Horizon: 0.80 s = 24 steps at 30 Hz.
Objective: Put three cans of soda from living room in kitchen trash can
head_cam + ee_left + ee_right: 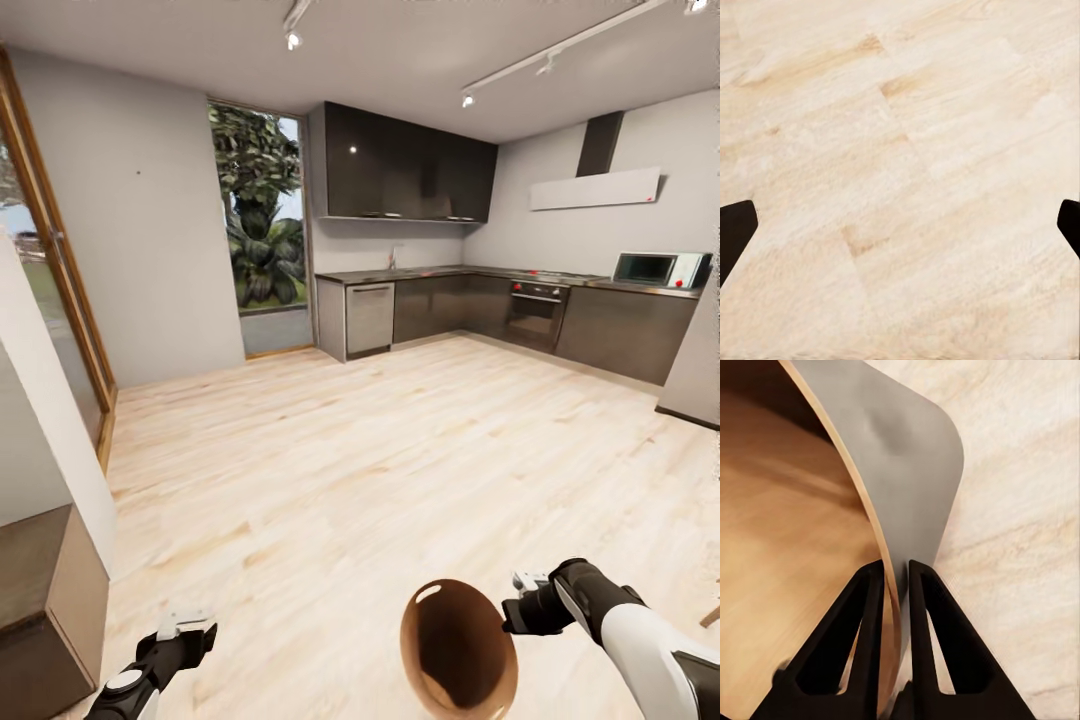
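The tash can (458, 648), a tapered brown bin with an oval handle hole, hangs tilted low in the head view with its dark inside facing me. My right gripper (517, 592) is shut on its rim. In the right wrist view the two black fingers (895, 577) pinch the thin wall of the tash can (787, 547) between them. My left gripper (186, 628) is open over bare wood floor, its fingertips (735, 232) wide apart with nothing between them. The kitchen (500, 300) lies ahead. The cans of soda and the living room are out of view.
Dark upper cabinets (410, 165), a grey counter (450, 272), an oven (535, 312) and a microwave (655, 268) line the far corner. A white partition with a brown cabinet (45, 600) stands close on the left. Open wood floor (380, 450) stretches between.
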Available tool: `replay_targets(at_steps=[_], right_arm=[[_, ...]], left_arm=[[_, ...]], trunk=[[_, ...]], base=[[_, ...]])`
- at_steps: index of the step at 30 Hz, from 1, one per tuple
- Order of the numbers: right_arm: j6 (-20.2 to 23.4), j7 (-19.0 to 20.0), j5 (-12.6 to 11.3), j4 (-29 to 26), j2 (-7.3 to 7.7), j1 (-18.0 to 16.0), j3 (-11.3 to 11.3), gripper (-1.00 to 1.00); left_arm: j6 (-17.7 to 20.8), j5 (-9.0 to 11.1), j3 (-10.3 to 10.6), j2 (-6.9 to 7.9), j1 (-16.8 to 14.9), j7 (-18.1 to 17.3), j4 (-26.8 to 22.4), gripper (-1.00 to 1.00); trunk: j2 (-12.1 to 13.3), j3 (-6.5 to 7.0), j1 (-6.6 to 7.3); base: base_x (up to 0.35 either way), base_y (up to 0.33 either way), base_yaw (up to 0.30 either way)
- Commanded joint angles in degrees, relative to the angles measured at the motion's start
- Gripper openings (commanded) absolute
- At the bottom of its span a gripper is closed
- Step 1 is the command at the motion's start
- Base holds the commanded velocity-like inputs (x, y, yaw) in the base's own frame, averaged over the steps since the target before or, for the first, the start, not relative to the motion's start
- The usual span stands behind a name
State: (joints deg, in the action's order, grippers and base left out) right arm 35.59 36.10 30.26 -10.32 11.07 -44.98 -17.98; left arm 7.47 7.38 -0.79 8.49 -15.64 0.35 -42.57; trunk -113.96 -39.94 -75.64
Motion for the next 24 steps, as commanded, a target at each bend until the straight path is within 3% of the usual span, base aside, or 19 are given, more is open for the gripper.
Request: replay_targets(at_steps=[1, 10, 24], right_arm=[[0.4, 0.2, -1.3, 0.0, -0.02, 0.0, -0.8, -1.0], [0.4, 0.2, -1.3, 0.3, -0.17, 0.0, -0.7, -1.0], [0.4, 0.0, -1.3, 0.3, -0.26, 0.0, -0.6, -1.0]], left_arm=[[0.0, 0.0, 0.0, 0.01, 0.0, 0.0, 0.0, 1.0], [-0.1, 0.0, 0.0, -0.05, 0.0, 0.1, 0.0, 1.0], [-1.3, 0.0, 0.0, -0.06, 0.0, 0.1, 0.1, 1.0]], trunk=[[0.0, 0.01, 0.0], [0.0, 0.01, 0.0], [0.0, 0.01, 0.0]], base=[[-0.323, 0.005, 0.0], [-0.31, 0.001, 0.123], [-0.023, 0.0, 0.249]])
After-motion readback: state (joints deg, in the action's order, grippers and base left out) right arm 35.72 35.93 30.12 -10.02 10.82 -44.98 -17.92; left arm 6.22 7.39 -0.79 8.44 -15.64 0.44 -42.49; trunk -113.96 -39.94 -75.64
